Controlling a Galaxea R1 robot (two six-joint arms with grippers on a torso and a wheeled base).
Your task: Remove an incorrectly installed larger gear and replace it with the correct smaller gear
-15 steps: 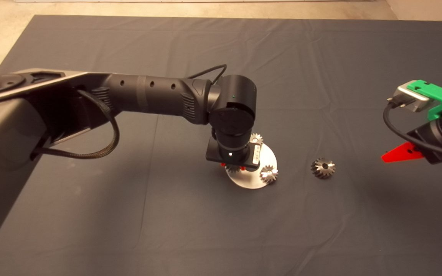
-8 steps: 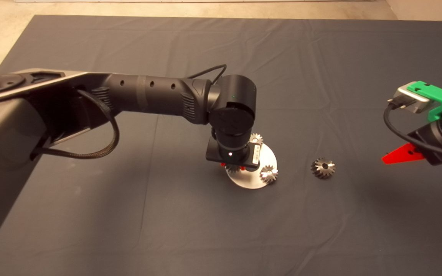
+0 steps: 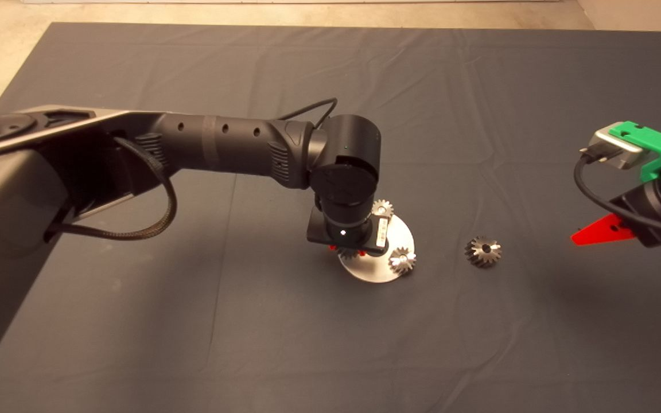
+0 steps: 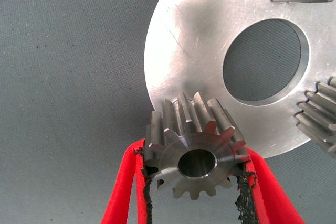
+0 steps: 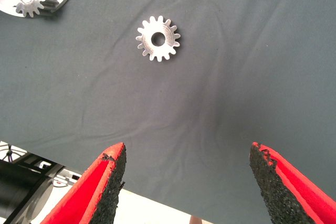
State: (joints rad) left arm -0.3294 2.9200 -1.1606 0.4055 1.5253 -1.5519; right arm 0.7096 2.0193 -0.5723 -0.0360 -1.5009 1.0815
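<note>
Brushed, scratched metal disc (image 4: 199, 30), shiny steel larger gear (image 4: 195, 150), matt wrinkled cloth mat (image 3: 193, 321).

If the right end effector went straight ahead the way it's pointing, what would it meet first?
Probably the bare dark mat. The right end effector is open, and the lone gear lies off to one side of its line, though depth is unclear.

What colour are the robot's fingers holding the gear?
Bright red with black pads; the left gripper's fingers show best in the left wrist view, clamped on the gear.
</note>
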